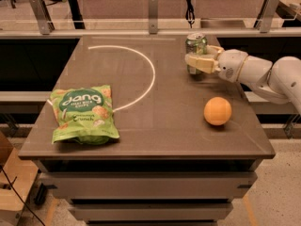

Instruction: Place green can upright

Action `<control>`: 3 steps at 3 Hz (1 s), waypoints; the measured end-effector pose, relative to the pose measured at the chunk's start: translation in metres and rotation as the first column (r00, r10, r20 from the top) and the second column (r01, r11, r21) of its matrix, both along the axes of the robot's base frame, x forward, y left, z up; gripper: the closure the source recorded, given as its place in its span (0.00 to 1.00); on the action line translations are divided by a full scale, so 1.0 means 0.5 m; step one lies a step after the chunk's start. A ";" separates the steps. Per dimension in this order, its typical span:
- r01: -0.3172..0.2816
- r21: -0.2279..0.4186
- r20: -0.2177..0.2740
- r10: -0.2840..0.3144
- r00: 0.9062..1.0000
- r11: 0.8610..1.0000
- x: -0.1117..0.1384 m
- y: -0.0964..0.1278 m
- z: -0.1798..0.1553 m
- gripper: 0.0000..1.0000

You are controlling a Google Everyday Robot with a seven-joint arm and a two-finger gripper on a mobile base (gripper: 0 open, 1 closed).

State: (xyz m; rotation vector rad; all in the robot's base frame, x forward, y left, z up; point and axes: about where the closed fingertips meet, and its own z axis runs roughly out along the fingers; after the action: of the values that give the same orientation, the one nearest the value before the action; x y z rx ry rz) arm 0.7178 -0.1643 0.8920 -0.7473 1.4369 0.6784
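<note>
The can (196, 42) stands upright in the upper right-centre of the frame, silver top facing up. Its base seems to rest on the worktop (155, 131), near the far edge. The gripper (197, 59) is around it: the jaws are opening to release the can between them, with one pale finger (201, 63) lying across the can's lower front and the other mostly hidden behind it. The white arm (263, 74) comes in from the right edge of the frame, running roughly level over the worktop's right side.

Below and slightly right of the can lies an orange (217, 111) – apart from both can and gripper, close to the worktop's right edge. A white arc (154, 74) painted on the surface curves through the centre, left of the can. Well apart from all of this, in the lower left, a flat green bag (83, 114) lies face up near the front left corner.

Beyond the far edge runs a rail (117, 32) carrying three upright posts – one (153, 12) stands just left of the can's line.
</note>
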 end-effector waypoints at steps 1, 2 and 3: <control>0.020 0.034 -0.014 -0.020 1.000 0.999 0.001 -0.008 -0.016 0.36; 0.035 0.055 -0.025 -0.034 0.999 0.998 0.001 -0.016 -0.028 0.12; 0.045 0.068 -0.029 -0.043 0.999 0.997 -0.002 -0.022 -0.034 0.00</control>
State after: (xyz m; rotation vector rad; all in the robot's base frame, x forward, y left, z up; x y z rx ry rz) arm 0.7168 -0.1755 0.8752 -0.6528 1.4440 0.7033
